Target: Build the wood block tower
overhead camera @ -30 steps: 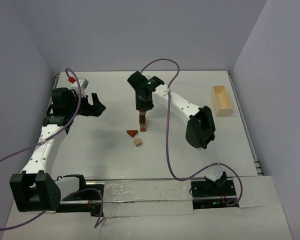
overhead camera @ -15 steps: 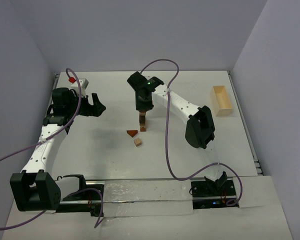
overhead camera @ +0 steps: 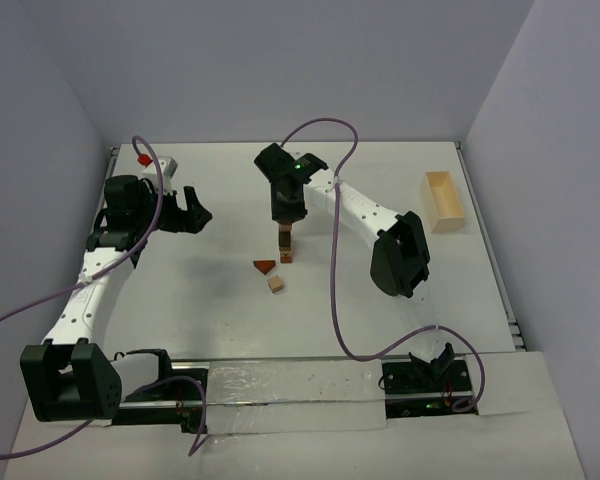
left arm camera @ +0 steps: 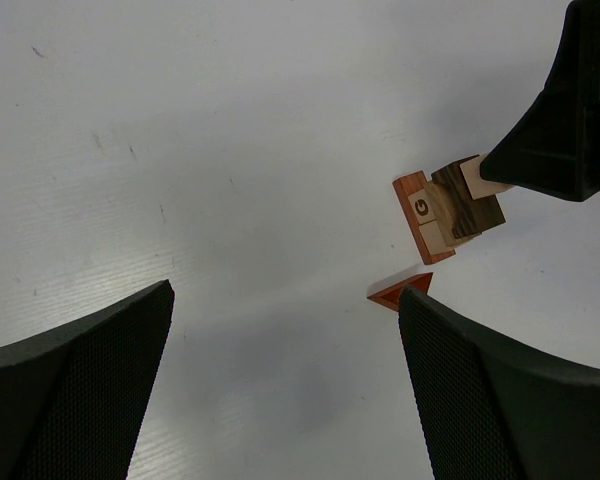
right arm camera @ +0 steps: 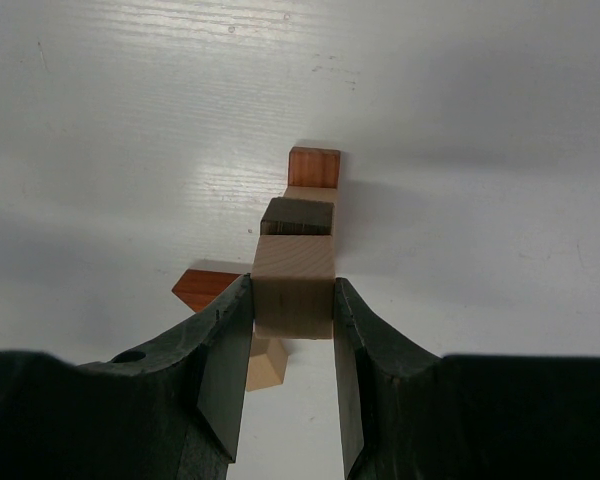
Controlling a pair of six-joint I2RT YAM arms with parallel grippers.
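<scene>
right gripper (right arm camera: 292, 300) is down over the middle of the table (overhead camera: 200, 300), and its jaws are pressed against both sides of the pale top block (right arm camera: 293, 280) of the wood block tower (overhead camera: 284, 246). the right wrist view looks straight down the stack: the pale block sits between the fingers, a dark block is under it, then another pale one, and a reddish-brown block is at the bottom on the tabletop. the tower stands narrow and upright near the table's centre. just beside it, on the left arm's side, lies a red wedge (overhead camera: 265, 266), apart from the stack and flat on the table. a tan cube (overhead camera: 276, 284) rests a touch nearer the arm bases. left gripper (left arm camera: 285, 300) hangs well off to the left, jaws spread wide with nothing between them, and its camera looks across at the tower. a pale wooden box (overhead camera: 443, 200) sits far out on the right side.
</scene>
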